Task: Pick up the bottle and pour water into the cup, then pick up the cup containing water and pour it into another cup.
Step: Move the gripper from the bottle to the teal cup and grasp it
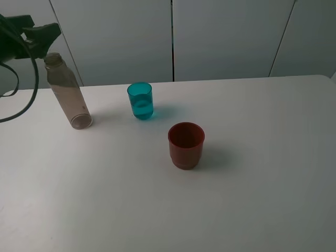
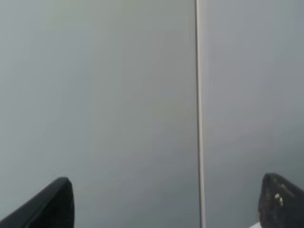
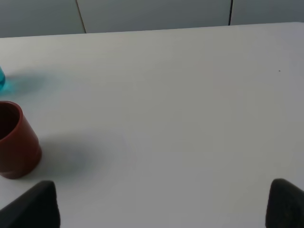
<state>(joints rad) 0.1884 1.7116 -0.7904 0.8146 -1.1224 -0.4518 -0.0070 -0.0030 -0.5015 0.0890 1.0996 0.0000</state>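
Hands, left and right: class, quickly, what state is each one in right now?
Left hand: open, holding nothing.
Right hand: open, holding nothing.

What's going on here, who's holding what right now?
Nothing is held. The tall smoky grey-brown translucent plastic bottle stands uncapped on the white table, with the left gripper open near its neck, nothing between its fingers. The small translucent teal plastic tumbler appears to hold some water. The dark red opaque plastic cup, nearer the camera, looks empty. The right gripper is open too, that cup off to one side; the cup-to-cup pour is not yet done.
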